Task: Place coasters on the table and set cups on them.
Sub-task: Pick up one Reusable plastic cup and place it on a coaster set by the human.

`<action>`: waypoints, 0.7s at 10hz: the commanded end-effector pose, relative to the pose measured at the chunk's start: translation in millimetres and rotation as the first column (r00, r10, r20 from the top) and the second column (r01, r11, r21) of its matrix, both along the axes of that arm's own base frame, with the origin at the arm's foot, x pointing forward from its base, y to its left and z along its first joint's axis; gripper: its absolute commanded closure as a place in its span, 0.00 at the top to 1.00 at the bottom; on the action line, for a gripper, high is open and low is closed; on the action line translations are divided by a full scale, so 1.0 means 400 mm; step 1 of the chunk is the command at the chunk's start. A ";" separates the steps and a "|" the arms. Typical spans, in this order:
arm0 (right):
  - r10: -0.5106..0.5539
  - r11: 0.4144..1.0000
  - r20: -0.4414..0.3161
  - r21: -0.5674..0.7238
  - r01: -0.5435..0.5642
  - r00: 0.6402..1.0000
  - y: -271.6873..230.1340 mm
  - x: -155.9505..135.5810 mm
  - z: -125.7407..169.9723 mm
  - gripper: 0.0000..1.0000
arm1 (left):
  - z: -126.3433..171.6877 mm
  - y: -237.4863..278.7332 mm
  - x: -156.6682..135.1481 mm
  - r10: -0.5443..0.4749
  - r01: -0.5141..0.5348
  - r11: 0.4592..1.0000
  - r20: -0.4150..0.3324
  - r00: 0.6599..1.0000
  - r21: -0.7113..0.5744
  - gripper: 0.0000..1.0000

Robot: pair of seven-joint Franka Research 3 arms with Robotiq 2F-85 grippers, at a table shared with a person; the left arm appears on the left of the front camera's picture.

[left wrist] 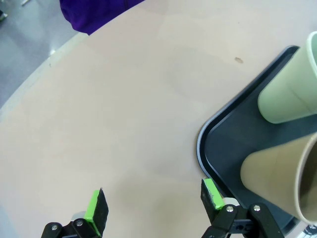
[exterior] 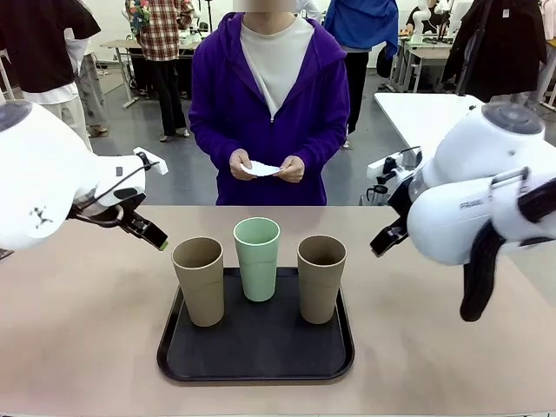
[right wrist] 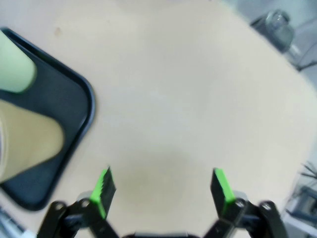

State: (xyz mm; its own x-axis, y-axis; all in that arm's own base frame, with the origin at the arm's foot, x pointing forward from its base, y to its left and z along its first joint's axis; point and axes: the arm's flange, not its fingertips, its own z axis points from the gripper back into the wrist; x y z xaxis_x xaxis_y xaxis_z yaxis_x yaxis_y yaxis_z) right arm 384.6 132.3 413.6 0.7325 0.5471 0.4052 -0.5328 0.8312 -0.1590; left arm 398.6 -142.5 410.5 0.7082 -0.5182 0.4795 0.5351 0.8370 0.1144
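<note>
Three cups stand upright on a black tray (exterior: 256,365) in the middle of the table (exterior: 78,339): a tan cup (exterior: 198,280) on the left, a mint green cup (exterior: 257,257) behind the middle, and a tan cup (exterior: 321,278) on the right. Across the table a person holds the white coasters in both hands at waist height. My left gripper (exterior: 155,236) hovers open just left of the tray, empty (left wrist: 153,201), over bare table. My right gripper (exterior: 387,236) hovers open to the right of the tray, also empty (right wrist: 162,186).
Bare tabletop lies on both sides of the tray and between it and the person. The tray's corner (left wrist: 208,144) sits close to my left gripper's fingertip (left wrist: 210,194). A white table (exterior: 426,113) stands behind at the right. Other people stand far back.
</note>
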 end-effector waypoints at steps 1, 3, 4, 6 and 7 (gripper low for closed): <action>-0.036 0.998 -0.048 -0.053 0.033 0.998 0.000 -0.133 0.146 1.00 | 0.113 0.042 -0.109 0.006 -0.006 1.000 -0.084 0.996 0.009 1.00; -0.021 1.000 -0.093 -0.008 0.020 0.995 0.018 -0.284 0.235 1.00 | 0.170 0.050 -0.223 0.028 -0.022 0.999 -0.204 0.979 0.034 1.00; -0.002 1.000 -0.099 0.010 0.004 0.995 0.021 -0.345 0.229 1.00 | 0.170 0.056 -0.269 0.050 -0.040 0.998 -0.222 0.974 0.050 1.00; 0.005 1.000 -0.115 0.007 -0.005 0.993 0.008 -0.371 0.154 1.00 | 0.165 0.063 -0.329 0.050 -0.048 0.999 -0.168 0.985 0.019 1.00; 0.014 1.000 -0.099 -0.007 -0.014 0.995 0.030 -0.327 0.286 1.00 | 0.213 0.050 -0.227 -0.003 0.015 0.999 -0.220 0.975 0.049 1.00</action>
